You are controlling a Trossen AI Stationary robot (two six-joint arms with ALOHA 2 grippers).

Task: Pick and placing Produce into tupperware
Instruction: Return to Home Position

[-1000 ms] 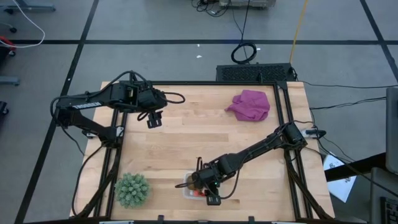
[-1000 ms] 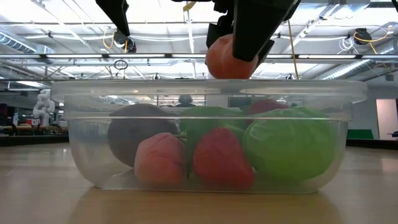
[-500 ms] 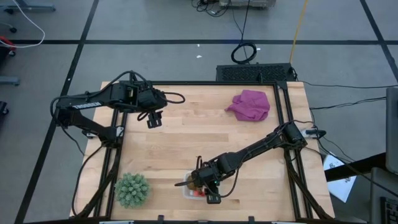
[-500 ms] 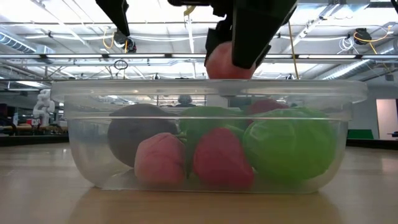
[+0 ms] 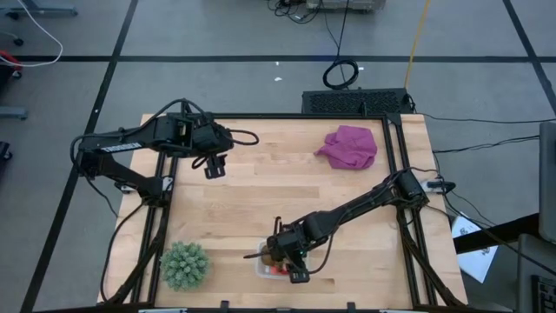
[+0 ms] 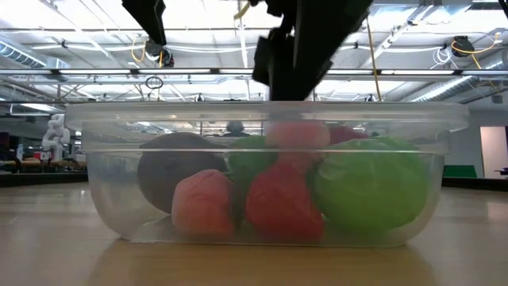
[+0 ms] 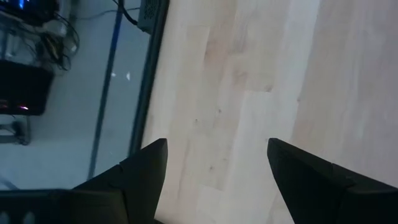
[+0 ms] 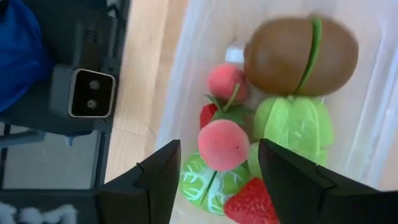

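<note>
Pink peach [image 6: 298,135] has dropped from open right pincer [image 8: 219,149] into tupperware [image 6: 103,119].

Right gripper [image 8: 219,152]: fingers [image 8: 155,180] spread, jaws pointing downward, arm stretched out. Left gripper [image 7: 217,144]: fingers [image 7: 137,180] spread, jaws pointing downward, arm bent.

This is a robotics lab in a large industrial hall. A black-framed wooden table [image 5: 261,200] carrying robot arms [image 5: 130,139] stands on a grey floor [image 5: 217,35] marked with black tape lines [image 5: 261,58], and loose cables [image 5: 340,74] lie beyond its far edge. Behind the table, steel ceiling trusses [image 6: 79,73] span a high roof.
</note>
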